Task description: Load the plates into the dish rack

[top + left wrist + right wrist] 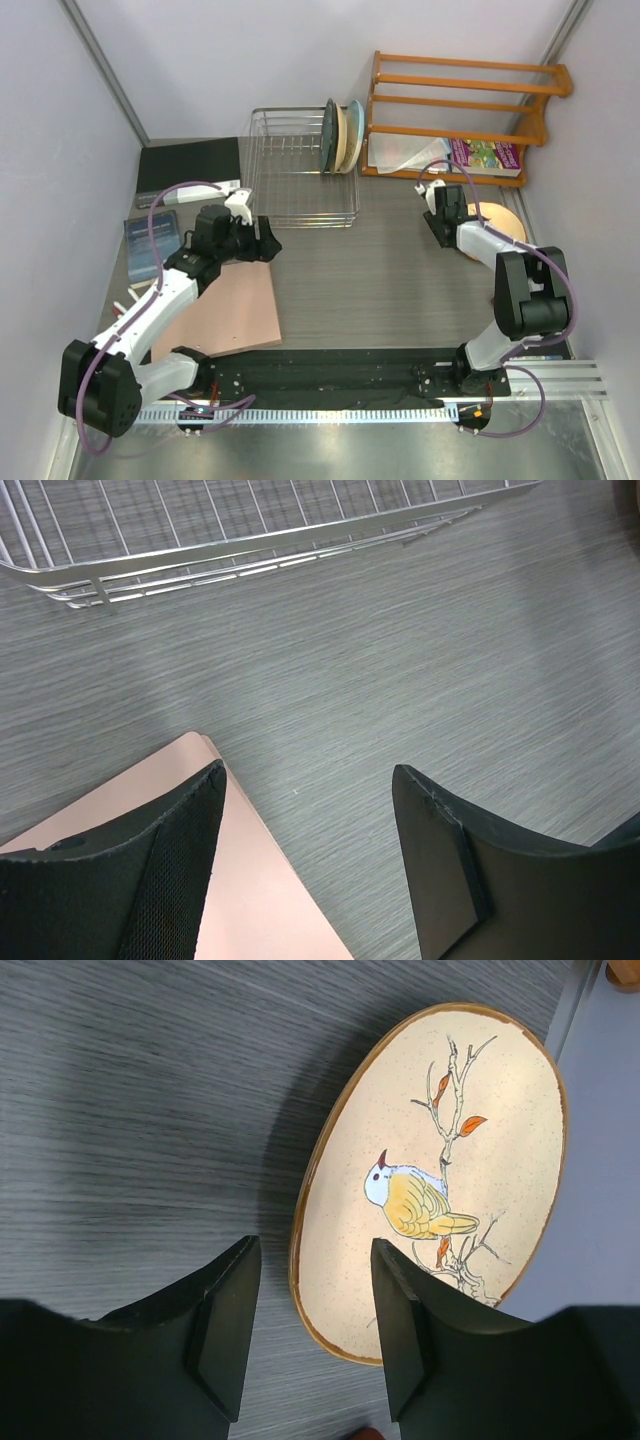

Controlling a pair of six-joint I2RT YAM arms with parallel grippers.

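- The right arm is folded back on itself at the right side of the surface [380,270], with the right hand [314,1245] pointing down at the bird plate [440,1160].
- Its two fingers are spread and straddle the plate's near rim, one over bare surface and one over the plate's face. Whether either pad touches the plate is hard to say from this angle.
- The left arm reaches forward over a pink board [225,300]. The left hand [308,775] is spread wide with nothing between its fingers, above the board's far corner and just short of the dish rack [290,170].
- The bird plate lies on the surface close to the right wall [595,180]. It is cream-yellow with a brown rim, a yellow bird and a bare branch with orange leaves.
- Three plates [341,138] stand on edge at the right end of the rack.
- An orange wooden shelf [460,85] stands right of the rack, with a magazine [487,157] at its foot.
- A black mat [190,165] and a blue book [150,245] lie at the left.
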